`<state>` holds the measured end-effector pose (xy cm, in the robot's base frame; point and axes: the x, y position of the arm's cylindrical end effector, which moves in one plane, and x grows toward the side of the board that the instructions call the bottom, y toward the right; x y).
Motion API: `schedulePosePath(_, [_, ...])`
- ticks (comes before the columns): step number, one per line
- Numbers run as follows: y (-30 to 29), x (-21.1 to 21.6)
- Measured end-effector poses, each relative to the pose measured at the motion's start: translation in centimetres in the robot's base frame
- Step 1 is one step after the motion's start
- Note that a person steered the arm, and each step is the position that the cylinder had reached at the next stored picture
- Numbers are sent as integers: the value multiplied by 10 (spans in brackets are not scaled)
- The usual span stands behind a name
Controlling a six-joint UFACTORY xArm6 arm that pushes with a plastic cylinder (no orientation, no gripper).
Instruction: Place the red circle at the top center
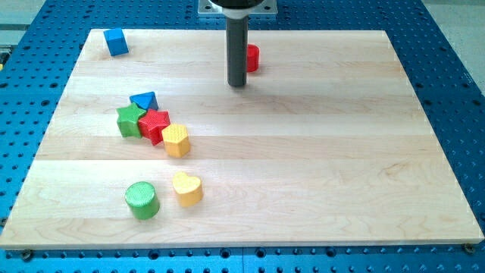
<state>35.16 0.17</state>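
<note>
Top centre | red circle (252, 58) sits half hidden behind my rod | my tip (237, 84), a bare rod with nothing to grasp, seemingly touches it | risk: another shove sends it off the board's (318, 152) top edge.

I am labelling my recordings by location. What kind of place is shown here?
Probably a robotics lab bench. A wooden board lies on a blue perforated table, small coloured blocks such as the green cylinder are scattered on it, and my tip stands beside the red circle.
</note>
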Motion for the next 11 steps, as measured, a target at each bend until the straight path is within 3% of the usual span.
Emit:
schedulePosePath(1, [36,-36])
schedulePosePath(2, [24,-79])
schedulePosePath(4, [-7,-52])
schedulePosePath(6, [-2,-91])
schedulePosePath(10, [12,-91])
schedulePosePath(11, [-28,-77])
